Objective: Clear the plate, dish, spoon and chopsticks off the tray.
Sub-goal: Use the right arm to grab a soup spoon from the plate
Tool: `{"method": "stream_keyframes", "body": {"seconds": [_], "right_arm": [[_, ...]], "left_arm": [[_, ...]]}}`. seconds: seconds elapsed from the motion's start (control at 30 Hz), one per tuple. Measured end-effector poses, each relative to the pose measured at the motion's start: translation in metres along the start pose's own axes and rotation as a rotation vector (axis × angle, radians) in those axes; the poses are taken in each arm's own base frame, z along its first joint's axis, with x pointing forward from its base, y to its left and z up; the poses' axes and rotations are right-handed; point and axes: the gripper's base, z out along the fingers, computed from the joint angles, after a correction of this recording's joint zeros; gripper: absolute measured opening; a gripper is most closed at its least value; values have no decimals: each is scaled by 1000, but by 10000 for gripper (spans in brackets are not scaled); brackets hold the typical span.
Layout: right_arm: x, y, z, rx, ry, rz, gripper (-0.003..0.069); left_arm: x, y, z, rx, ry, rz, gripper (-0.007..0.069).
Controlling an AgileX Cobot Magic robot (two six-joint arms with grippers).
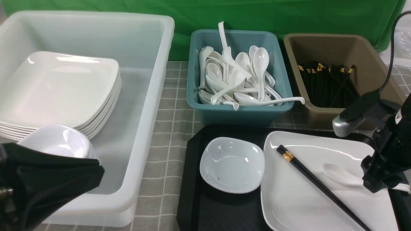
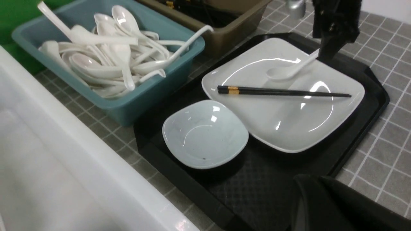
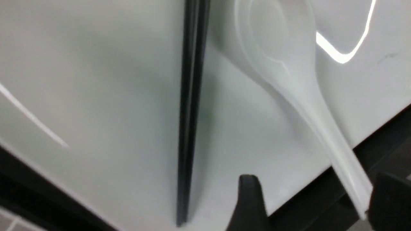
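Straddling the glossy white soup spoon (image 1: 338,175) at its handle, jaws wide (nothing held), the right gripper (image 3: 316,195) risked an off-centre pinch flicking it onto the thin black chopsticks (image 1: 321,187).

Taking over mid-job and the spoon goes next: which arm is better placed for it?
Right. The right gripper is open, with fingers either side of the spoon handle where it overhangs the plate. The left arm is over by the white tub, away from the tray.

dish (image 1: 231,164): open above | spoon (image 1: 335,172): chopsticks (image 1: 321,186) just beside | teal tub (image 1: 237,112) behind tray (image 1: 199,199)
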Motion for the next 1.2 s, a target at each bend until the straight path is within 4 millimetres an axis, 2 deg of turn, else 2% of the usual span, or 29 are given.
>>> {"method": "stream_keyframes", "body": {"seconds": [0.17,0.5,0.57,0.6,0.7,0.73,0.8,0.9,1.13,1.2], "right_arm": [[-10,-9,29,4,30,-63,517],[-14,-11,50,-5,82,-196,506],[-15,-11,52,-8,85,-206,468],[-15,-11,53,-11,89,-211,406],[-16,-11,56,-14,93,-219,349],[-16,-11,59,-18,99,-228,295],[-16,-11,61,-20,103,-230,260],[-15,-11,62,-32,126,-233,169],[-12,-9,59,-42,148,-228,158],[-13,-5,49,-28,129,-230,158]], "left_arm": [[1,-1,-3,-2,-11,10,13],[1,-1,-3,0,-6,10,13],[1,-1,-3,1,-4,13,13],[2,-1,-2,1,-1,14,13],[2,-1,-2,2,0,14,13],[2,-1,-2,2,0,14,13],[2,-1,-2,2,0,15,13],[2,-1,-2,2,0,15,13],[2,-1,-2,4,0,14,13],[2,-1,-3,5,-2,13,13]]}}
